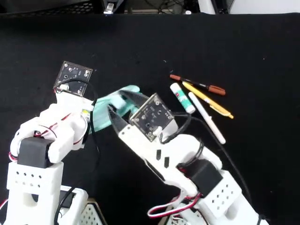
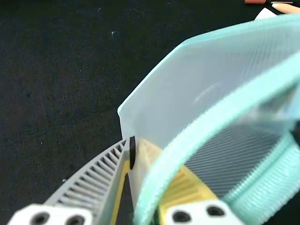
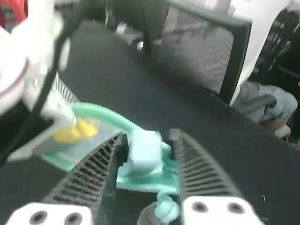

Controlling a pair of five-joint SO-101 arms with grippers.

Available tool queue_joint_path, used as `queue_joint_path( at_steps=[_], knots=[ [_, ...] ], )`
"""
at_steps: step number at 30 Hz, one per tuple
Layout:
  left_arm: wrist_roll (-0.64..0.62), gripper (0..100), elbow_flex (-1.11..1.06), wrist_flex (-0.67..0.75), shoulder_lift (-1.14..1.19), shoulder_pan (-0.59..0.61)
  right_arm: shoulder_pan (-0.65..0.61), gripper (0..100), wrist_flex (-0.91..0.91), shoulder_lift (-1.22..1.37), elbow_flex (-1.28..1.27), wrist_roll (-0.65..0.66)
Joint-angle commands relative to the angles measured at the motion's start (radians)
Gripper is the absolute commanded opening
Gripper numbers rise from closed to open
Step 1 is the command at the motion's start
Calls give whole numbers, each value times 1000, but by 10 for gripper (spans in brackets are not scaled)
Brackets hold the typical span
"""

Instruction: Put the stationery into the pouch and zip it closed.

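- Left gripper [image 2: 132,150]: its grey ribbed finger and yellow finger are pressed together on the thin wall of the translucent mint-green mesh pouch [image 1: 104,117], lifting that edge.
- Right gripper [image 3: 148,136]: the black ribbed jaws are spread around a separate pale block at the pouch's open mouth, one finger touching it.
- Zipper teeth gape open on the soft pouch.
- On the black cloth table [image 1: 140,42], apart from the pouch, lie a brown-capped pen [image 1: 198,85], a slim orange pen [image 1: 207,100], a white glue stick [image 1: 182,98] and a white pen [image 1: 207,118].

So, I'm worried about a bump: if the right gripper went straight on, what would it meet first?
The pouch: its teal end sits behind the pale block between the fingers of the right gripper. The left gripper, which holds the pouch, seems to lie just beyond, though depth there is unclear.
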State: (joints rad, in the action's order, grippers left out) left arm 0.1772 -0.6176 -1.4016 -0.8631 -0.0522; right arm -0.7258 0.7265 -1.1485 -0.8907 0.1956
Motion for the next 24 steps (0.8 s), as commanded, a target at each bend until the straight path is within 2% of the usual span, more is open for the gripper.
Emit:
queue_joint_path(
  at_steps=[1, 6, 10, 12, 14, 18, 21, 24],
  knots=[
    [-2, 30, -50, 25, 89, 5, -17, 253, 41, 13, 10, -9],
    [-2, 30, -54, 26, 89, 5, -20, 233, 58, -10, 108, -9],
    [-2, 30, -56, 26, 89, 5, 12, 230, 157, -48, 275, -3],
    [-2, 30, -56, 26, 89, 5, 123, 230, 215, -65, 378, -8],
    [-2, 30, -56, 26, 89, 5, 293, 230, 264, -67, 466, -11],
    [-2, 30, -56, 25, 89, 5, 606, 230, 374, 41, 504, -114],
    [0, 30, -56, 23, 87, 5, 709, 230, 436, 254, 456, -86],
    [0, 30, -54, 23, 89, 5, 738, 230, 405, 544, 420, -44]
  ],
)
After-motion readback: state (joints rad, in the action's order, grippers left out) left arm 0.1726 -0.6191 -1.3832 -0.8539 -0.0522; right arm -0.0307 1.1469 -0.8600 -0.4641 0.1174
